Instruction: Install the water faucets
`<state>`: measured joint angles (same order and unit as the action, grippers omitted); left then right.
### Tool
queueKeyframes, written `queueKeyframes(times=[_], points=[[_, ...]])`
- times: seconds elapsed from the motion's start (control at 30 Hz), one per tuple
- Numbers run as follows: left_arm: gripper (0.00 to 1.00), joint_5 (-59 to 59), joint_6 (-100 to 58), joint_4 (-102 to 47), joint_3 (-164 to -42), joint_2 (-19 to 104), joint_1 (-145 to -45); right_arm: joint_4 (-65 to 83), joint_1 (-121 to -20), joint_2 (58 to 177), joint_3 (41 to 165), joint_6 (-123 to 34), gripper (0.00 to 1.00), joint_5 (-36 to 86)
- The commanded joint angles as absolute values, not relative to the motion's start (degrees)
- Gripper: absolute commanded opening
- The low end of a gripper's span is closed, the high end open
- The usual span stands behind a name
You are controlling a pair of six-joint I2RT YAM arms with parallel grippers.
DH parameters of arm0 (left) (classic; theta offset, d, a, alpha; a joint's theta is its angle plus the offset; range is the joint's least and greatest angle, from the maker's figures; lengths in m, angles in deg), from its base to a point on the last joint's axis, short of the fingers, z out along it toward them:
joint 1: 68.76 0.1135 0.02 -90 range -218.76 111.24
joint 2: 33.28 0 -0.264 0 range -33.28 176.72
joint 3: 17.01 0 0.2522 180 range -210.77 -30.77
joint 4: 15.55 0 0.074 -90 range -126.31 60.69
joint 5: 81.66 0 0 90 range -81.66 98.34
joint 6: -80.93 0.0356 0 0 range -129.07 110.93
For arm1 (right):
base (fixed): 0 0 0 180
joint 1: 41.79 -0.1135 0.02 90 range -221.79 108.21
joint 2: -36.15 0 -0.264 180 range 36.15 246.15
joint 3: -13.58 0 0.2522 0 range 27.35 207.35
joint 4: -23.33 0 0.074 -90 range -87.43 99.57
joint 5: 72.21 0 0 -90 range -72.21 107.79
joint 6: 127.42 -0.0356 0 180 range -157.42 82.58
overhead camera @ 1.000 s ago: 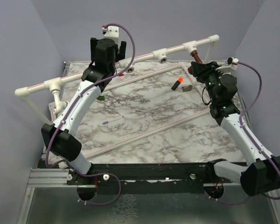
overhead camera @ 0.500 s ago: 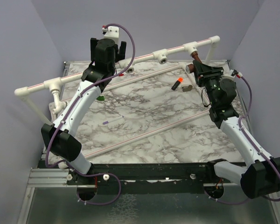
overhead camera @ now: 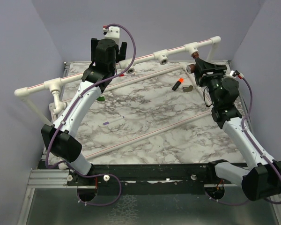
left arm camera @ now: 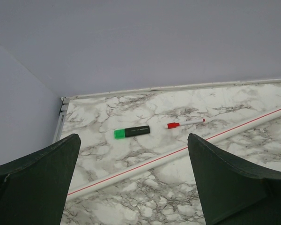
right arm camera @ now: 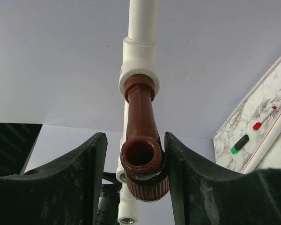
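The dark reddish-brown faucet [right arm camera: 139, 112] sits with its threaded end in the far right white tee [right arm camera: 138, 58] of the pipe rail; it also shows in the top view [overhead camera: 195, 56]. My right gripper [right arm camera: 136, 136] [overhead camera: 199, 64] straddles its spout. The right finger touches it and a narrow gap shows at the left finger. A white faucet [overhead camera: 59, 102] hangs from the left tee. A green piece [overhead camera: 101, 98] peeks from under my left arm. My left gripper [overhead camera: 108, 46] [left arm camera: 133, 138] is open and empty, high above the table's back left.
The white pipe rail [overhead camera: 145, 57] runs across the back with two open tees. An orange-and-black cylinder [overhead camera: 178, 85] and a grey-brown bent piece [overhead camera: 188, 88] lie near my right gripper. Joined white pipes [left arm camera: 178, 151], a green highlighter [left arm camera: 132, 132] and a red-capped marker [left arm camera: 185, 123] lie on the marble.
My right wrist has rolled clockwise at the faucet, and its cable plug has swung down to the right. The left arm has not moved.
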<state>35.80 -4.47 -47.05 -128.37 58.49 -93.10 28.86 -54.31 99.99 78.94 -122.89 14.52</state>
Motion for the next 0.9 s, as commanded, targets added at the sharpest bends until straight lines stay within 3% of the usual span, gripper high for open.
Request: queueKeyframes(times=[0.0,0.3,0.6,0.87], points=[[0.97,33.0,-5.5,-50.7,-127.6,60.1,-95.3,28.4,-57.1,97.6,79.5,-124.0,0.60,25.9],[0.97,32.9,-5.6,-50.7,-127.7,60.2,-95.3,22.5,-57.1,95.1,80.2,-116.9,0.71,24.6],[0.97,33.1,-5.5,-50.7,-127.7,60.3,-95.3,14.6,-57.1,90.9,77.9,-111.0,0.73,23.2],[0.97,32.9,-5.6,-50.7,-127.7,60.4,-95.3,4.5,-57.1,88.2,82.0,-96.6,0.74,19.2]])
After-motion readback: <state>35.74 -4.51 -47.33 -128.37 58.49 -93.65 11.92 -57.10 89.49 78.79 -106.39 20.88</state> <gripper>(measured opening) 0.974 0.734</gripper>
